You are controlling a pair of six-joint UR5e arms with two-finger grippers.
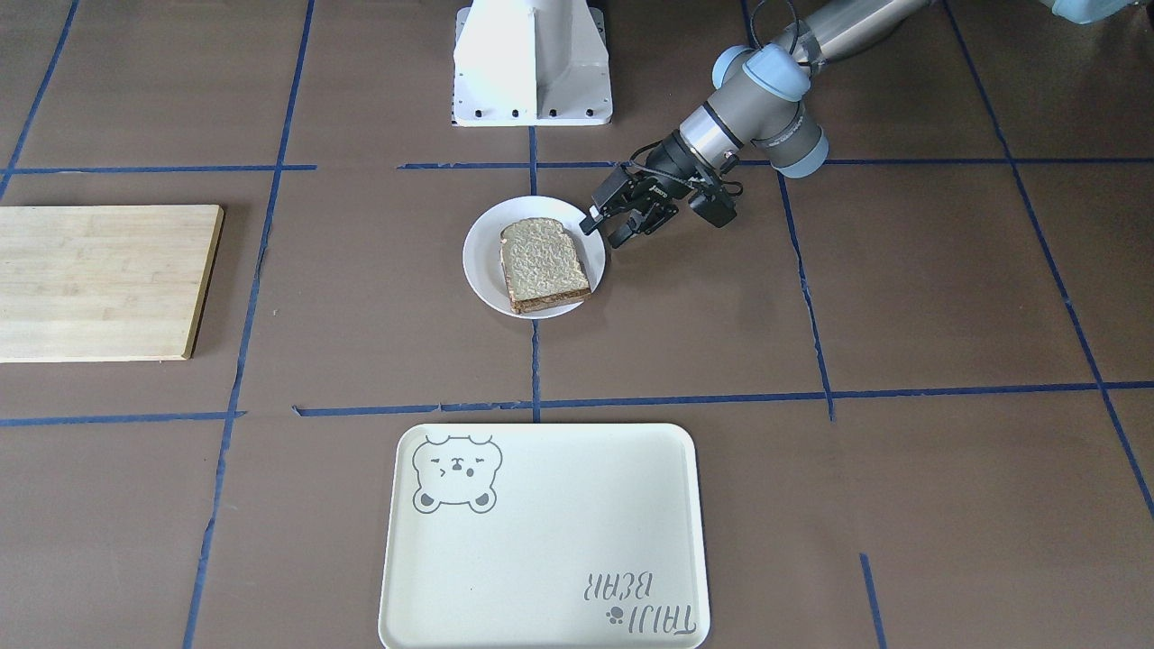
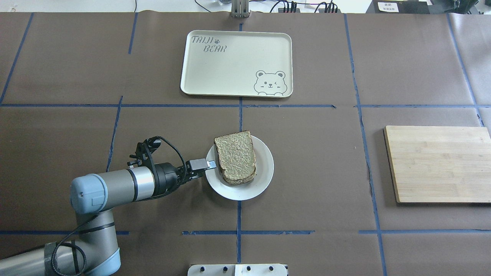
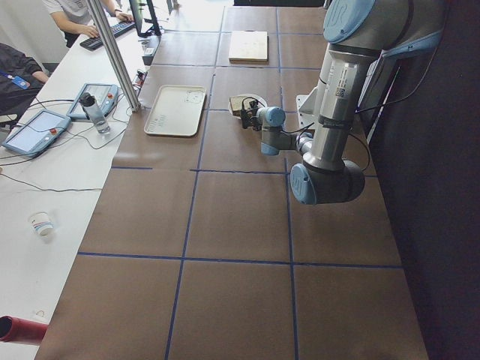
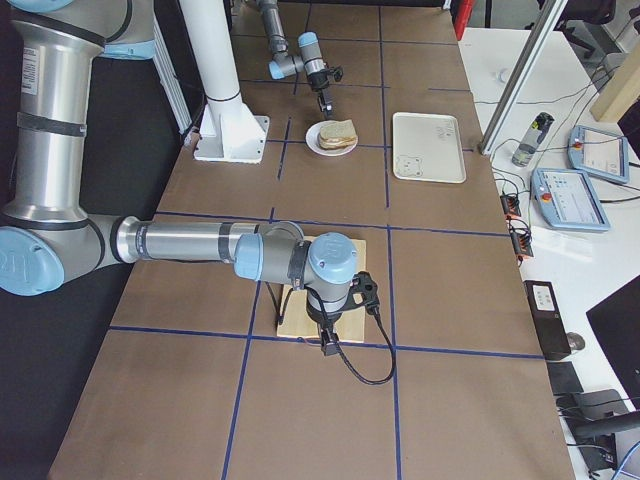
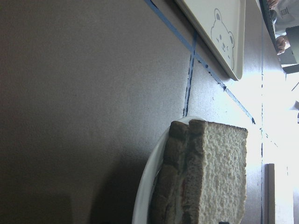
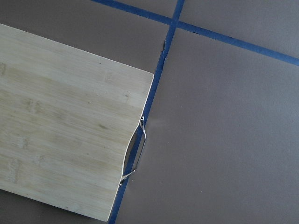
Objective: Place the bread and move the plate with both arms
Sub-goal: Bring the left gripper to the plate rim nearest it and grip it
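Note:
The bread point(image 1: 544, 264) lies pale face up on the small white plate point(image 1: 482, 261) at the table's middle, on top of another brown-edged slice. It also shows in the overhead view point(image 2: 236, 156) and close up in the left wrist view point(image 5: 215, 177). My left gripper point(image 1: 606, 228) is low at the plate's rim on my left side, fingers apart and empty, one fingertip over the rim point(image 2: 210, 165). My right gripper point(image 4: 328, 345) hangs over the edge of the wooden cutting board. I cannot tell whether it is open or shut.
The cream bear tray point(image 2: 230, 65) lies beyond the plate, on the far side from me. The wooden cutting board point(image 2: 437, 165) with a metal handle point(image 6: 135, 154) lies to my right. The white pedestal point(image 1: 532, 63) stands on my side of the plate. Operators sit at a side desk.

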